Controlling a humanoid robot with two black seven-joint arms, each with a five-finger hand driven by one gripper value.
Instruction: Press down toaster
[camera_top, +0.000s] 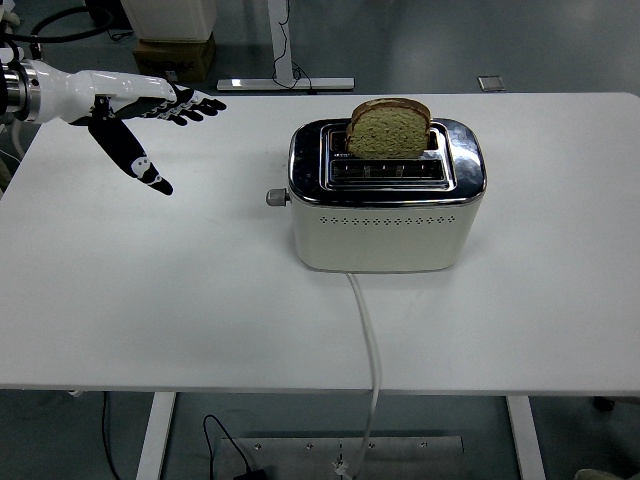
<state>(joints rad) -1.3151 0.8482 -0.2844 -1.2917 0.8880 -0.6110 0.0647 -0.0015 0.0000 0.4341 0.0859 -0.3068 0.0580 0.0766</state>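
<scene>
A cream and chrome toaster (385, 212) stands in the middle of the white table (150, 290). A slice of brown bread (388, 128) sticks up out of its far slot. The round grey lever knob (276, 198) juts from the toaster's left end, in its raised position. My left hand (150, 120) hovers over the table's far left corner, open, fingers stretched toward the right and thumb pointing down. It is well to the left of the knob and touches nothing. The right arm is out of sight.
The toaster's white cord (368, 340) runs from its front over the table's near edge to the floor. Table legs (290, 70) and a cardboard box (170, 50) show beyond the far edge.
</scene>
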